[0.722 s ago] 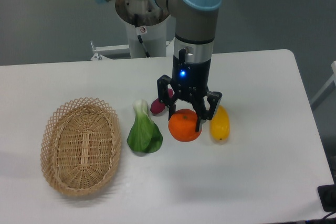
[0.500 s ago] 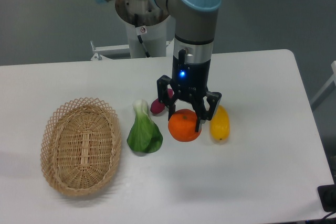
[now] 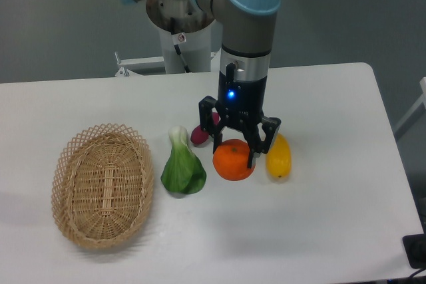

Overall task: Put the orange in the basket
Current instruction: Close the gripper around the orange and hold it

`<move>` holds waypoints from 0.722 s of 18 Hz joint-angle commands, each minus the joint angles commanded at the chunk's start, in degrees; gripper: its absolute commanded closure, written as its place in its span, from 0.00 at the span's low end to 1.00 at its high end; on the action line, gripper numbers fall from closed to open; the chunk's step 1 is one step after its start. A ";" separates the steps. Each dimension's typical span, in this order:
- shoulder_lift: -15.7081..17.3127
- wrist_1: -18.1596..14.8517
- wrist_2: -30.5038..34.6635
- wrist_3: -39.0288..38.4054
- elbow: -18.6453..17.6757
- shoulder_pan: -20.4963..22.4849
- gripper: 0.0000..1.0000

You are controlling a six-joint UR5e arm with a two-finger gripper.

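Gripper (image 3: 234,149) clamped round one orange (image 3: 233,160); one basket (image 3: 102,185), one yellow fruit (image 3: 279,156).

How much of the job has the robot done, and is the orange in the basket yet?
Not yet. Done: the gripper has come down over the orange, with a finger on each side. In hand: it looks to be holding the orange, which seems to hang above the table between the green vegetable and the yellow fruit. Left: carry it to the empty basket, and let go.
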 joint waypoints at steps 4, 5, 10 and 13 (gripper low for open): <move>-0.35 0.00 0.09 -0.09 0.18 -0.09 0.44; -0.35 0.00 0.09 -0.09 0.00 -0.09 0.44; -0.88 0.00 0.26 -0.35 0.26 -0.35 0.44; -2.46 -0.17 0.79 -2.36 1.58 -1.75 0.44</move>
